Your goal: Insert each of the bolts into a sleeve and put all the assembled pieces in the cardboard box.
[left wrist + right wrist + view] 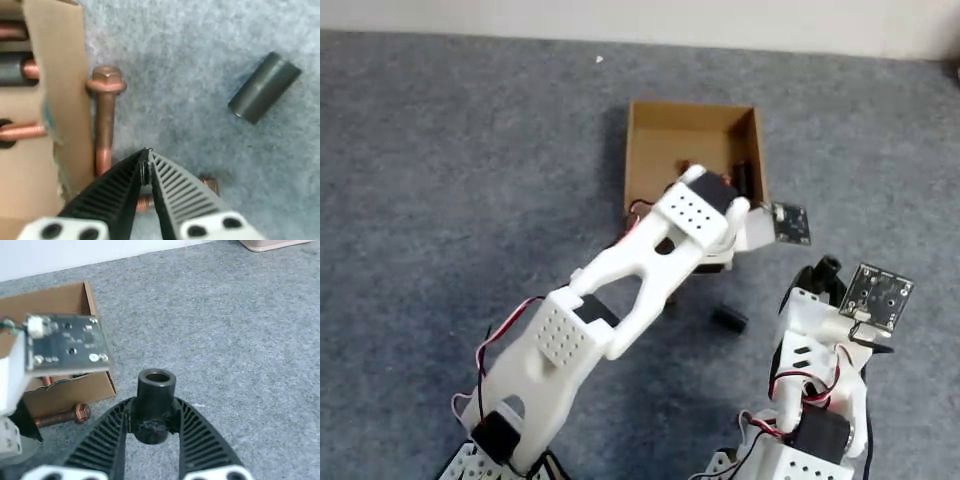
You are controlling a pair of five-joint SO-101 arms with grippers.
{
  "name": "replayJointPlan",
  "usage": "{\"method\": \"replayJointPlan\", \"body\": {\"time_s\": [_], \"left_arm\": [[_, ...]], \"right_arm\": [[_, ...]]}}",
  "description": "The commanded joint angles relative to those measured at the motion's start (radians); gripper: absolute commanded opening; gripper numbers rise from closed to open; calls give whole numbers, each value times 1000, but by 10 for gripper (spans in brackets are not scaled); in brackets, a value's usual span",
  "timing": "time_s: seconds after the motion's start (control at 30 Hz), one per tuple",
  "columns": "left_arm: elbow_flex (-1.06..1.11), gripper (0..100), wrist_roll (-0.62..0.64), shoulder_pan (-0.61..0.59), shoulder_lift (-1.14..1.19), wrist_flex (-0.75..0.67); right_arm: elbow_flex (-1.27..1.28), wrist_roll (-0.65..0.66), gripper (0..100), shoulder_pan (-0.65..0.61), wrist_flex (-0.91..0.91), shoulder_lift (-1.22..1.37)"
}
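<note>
Left tool (146, 156): jaws are closed, tips meeting, with nothing gripped between them. It is held low over the grey carpeted surface (200, 45), just outside the cardboard box (55, 115).

First bolt (105, 120): copper-coloured, lying on the surface along the outer wall of the box; whether it touches the wall cannot be told.

Second bolt (210, 185): lying on the surface, partly covered by the left tool, with its head showing beside one finger.

Loose sleeve (264, 87): black, lying on its side on the surface, apart from both bolts.

Assembled pieces (12, 70): bolts seated in sleeves are seen inside the box.

Right tool (153, 409): closed on a second sleeve (156, 385). The sleeve is black and held upright with its bore open upward, above the surface and to one side of the box.
</note>
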Motion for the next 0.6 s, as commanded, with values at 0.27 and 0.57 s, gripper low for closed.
{"method": "replayJointPlan", "body": {"time_s": [0.27,0.57], "left_arm": [[-65,143,135,-51,4,-157],[-67,168,100,-68,116,-273]], "right_arm": [[-18,14,5,10,-31,-13],[-18,14,5,10,-31,-13]]}}
